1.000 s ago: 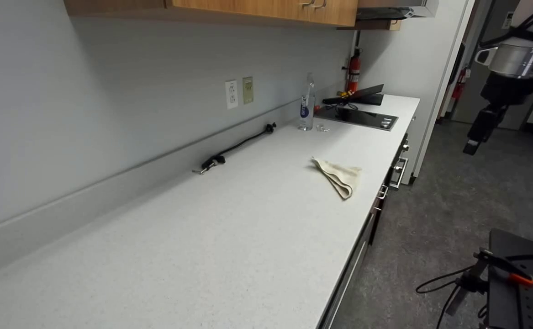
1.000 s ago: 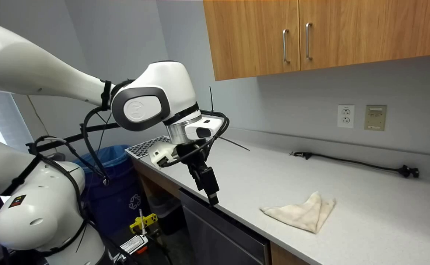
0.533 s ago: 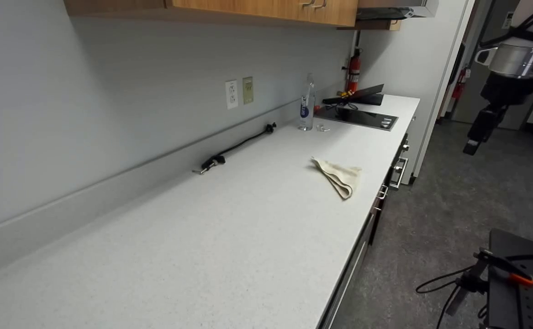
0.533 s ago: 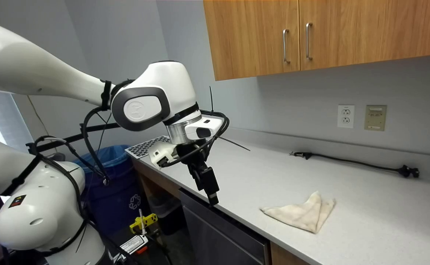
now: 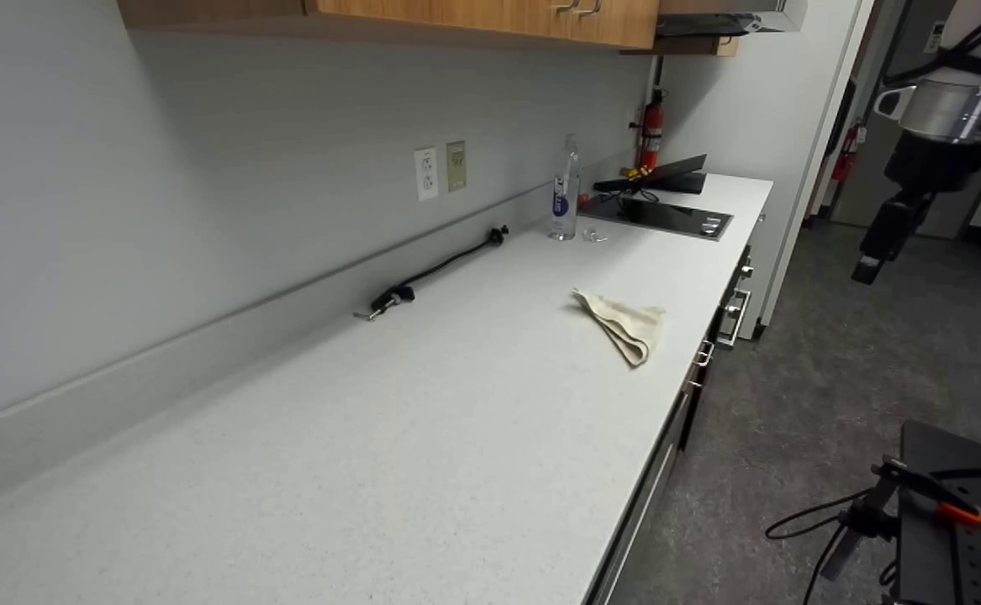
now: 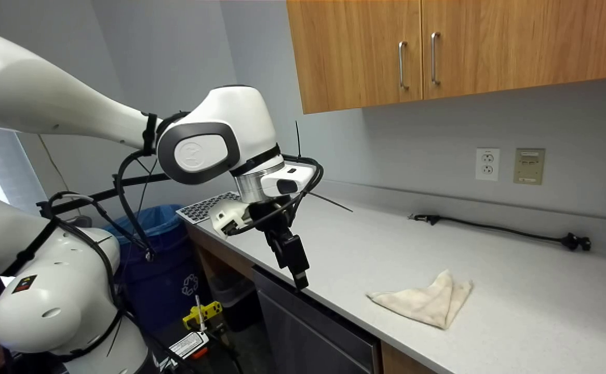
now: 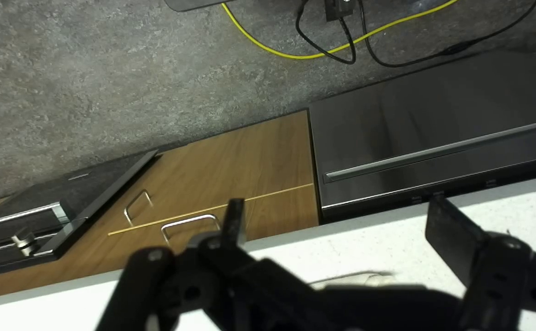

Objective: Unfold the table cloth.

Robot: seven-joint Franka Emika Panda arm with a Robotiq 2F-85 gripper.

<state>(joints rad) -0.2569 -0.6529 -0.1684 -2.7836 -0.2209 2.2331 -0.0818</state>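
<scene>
Cream table cloth (image 6: 422, 304) folded on counter (image 6: 354, 249) | bottle (image 5: 566, 202) labelled "smart" | blue bin (image 6: 162, 293): recycling symbol (image 6: 190, 284) | fingers (image 7: 451, 236) spread wide

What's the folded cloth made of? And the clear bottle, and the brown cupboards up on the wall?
The cloth looks like soft, matte fabric, maybe cotton: it lies creased in floppy folds. The bottle seems to be shiny clear plastic, perhaps glass: you can see through it. The cupboards look like smooth, satin wood, or a wood-look covering: grain lines run up and down.
</scene>
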